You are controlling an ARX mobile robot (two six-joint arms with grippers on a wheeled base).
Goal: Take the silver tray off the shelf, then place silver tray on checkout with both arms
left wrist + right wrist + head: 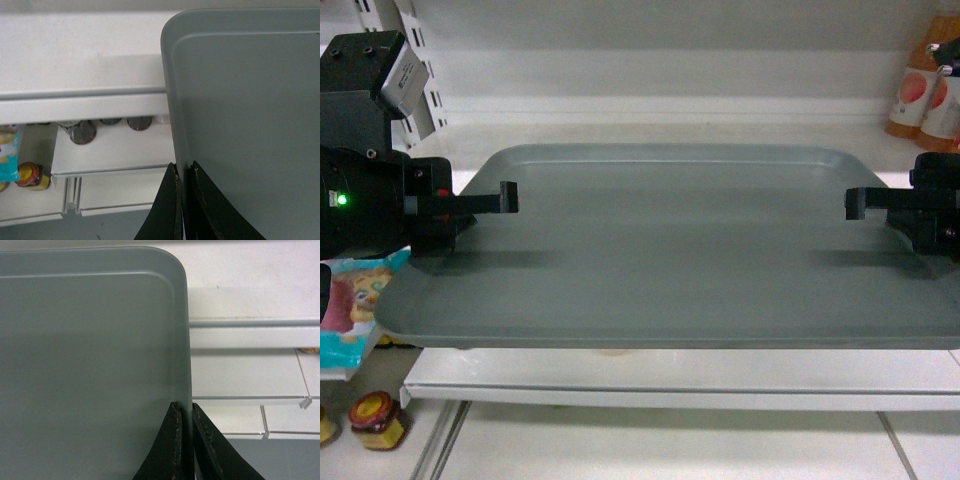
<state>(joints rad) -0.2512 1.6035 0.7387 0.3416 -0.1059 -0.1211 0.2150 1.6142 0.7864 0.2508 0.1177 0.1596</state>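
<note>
We find the left gripper point(183, 172) closed on the left rim of the silver tray point(670, 250), one finger above the rim and one below, as the left wrist view shows. The right gripper point(184, 412) is closed in the same manner on the tray's right rim. In the head view both grippers reach in from the sides at about mid-length of the tray, the left gripper point(505, 198) with a green light on its arm body, the right gripper point(855, 203) opposite it.

We note the tray lies flat and level between the two arms, its near edge projecting past the front lip of the shelf point(650, 385) toward the camera. Whether the tray's underside touches the shelf board we cannot tell. The tray's far corners lie over the white shelf board in both wrist views.

Surroundings: two orange-labelled bottles point(925, 85) stand at the back right of the shelf, apart from the tray. A blue and white snack packet point(350, 310) sits just beside the tray's near left corner, below the left arm. Small jars with dark lids point(375, 420) stand on a lower shelf at the left; further jar lids point(82, 132) show on the lower shelf board in the left wrist view. Nothing lies on the tray's surface.
</note>
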